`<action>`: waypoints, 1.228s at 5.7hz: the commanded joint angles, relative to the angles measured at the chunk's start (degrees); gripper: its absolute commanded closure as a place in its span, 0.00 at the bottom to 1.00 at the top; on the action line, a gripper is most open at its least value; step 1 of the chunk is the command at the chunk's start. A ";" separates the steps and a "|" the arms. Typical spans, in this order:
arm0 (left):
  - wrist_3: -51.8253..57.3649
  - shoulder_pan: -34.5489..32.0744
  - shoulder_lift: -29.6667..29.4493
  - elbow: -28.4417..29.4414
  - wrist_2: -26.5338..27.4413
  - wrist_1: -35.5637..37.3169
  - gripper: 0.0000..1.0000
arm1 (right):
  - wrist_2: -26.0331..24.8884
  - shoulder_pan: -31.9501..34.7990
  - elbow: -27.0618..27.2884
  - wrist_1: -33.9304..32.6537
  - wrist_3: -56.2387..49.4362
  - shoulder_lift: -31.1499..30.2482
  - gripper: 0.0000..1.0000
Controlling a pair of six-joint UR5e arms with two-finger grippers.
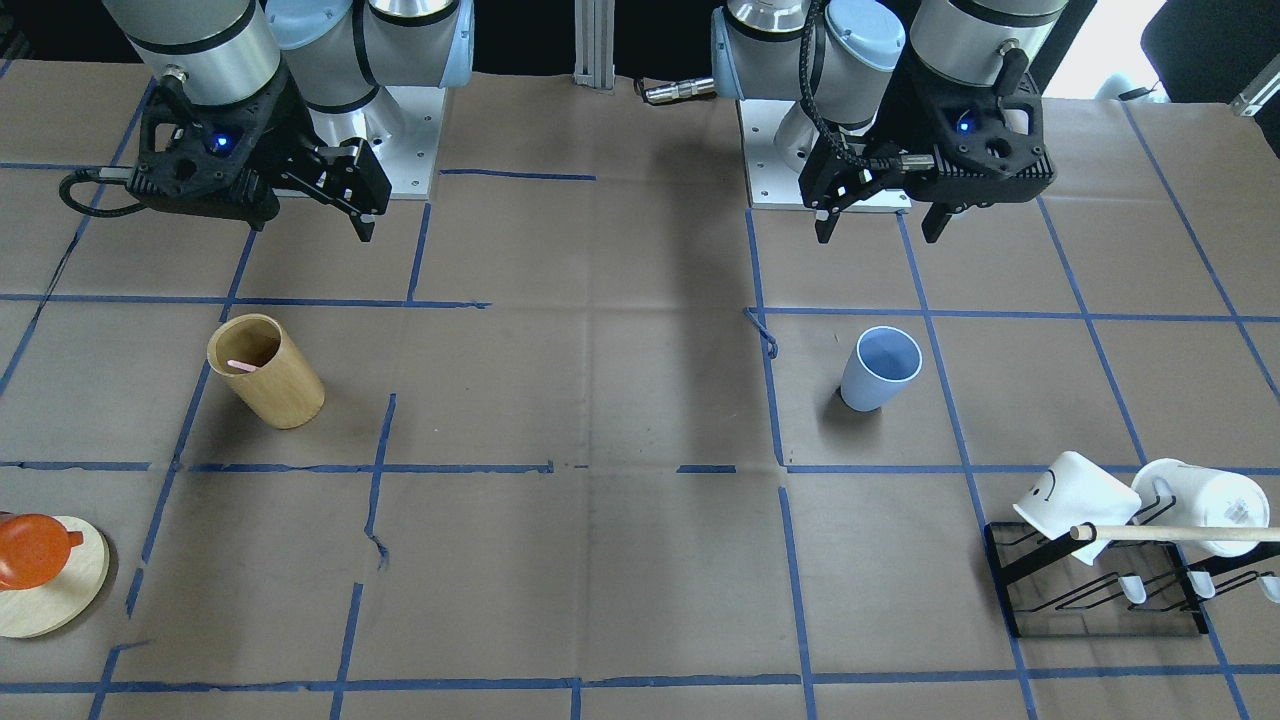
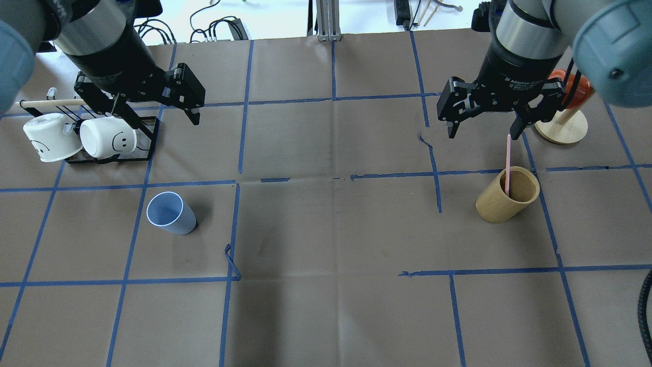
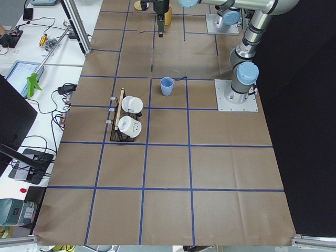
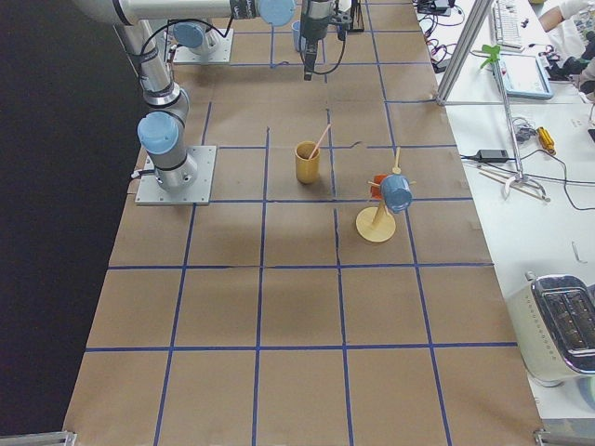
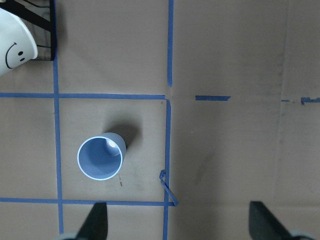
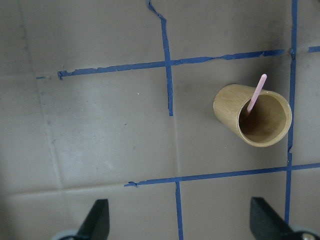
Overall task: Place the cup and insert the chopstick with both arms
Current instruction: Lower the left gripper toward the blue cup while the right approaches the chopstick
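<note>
The light blue cup point(image 1: 880, 368) stands upright and empty on the table; it also shows in the overhead view point(image 2: 170, 213) and the left wrist view point(image 5: 101, 156). My left gripper point(image 2: 160, 118) hangs open and empty above the table, short of the cup and apart from it. One pale pink chopstick point(image 2: 508, 163) leans inside a tan wooden holder point(image 2: 507, 196), also seen in the right wrist view point(image 6: 256, 94). My right gripper point(image 2: 482, 135) is open and empty, high above the table beside the holder.
A black rack point(image 2: 117, 155) holds two white mugs point(image 2: 104, 140) and a wooden dowel point(image 1: 1170, 533) near the left arm. A round wooden stand point(image 2: 563, 127) with an orange item stands beyond the holder. Blue tape lines grid the brown table point(image 2: 331, 229).
</note>
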 commanded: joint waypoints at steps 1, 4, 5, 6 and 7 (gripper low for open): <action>-0.03 0.00 0.26 0.00 0.12 -0.34 0.01 | -0.03 0.09 0.13 -0.09 -0.29 -0.06 0.00; 1.72 0.79 -0.88 -0.44 0.03 0.27 0.01 | -0.98 -0.34 0.65 -2.88 -4.30 0.29 0.00; 3.56 2.62 -0.80 -4.71 -0.31 0.71 0.01 | -1.08 -4.35 0.83 -4.12 -13.82 0.47 0.00; 4.53 4.99 -1.84 -11.80 -0.23 8.02 0.01 | -0.21 -12.48 1.61 -4.39 -23.40 0.64 0.00; 6.37 5.80 -0.80 -18.74 -0.14 14.36 0.01 | -0.03 -16.74 5.88 -10.58 -31.67 0.64 0.00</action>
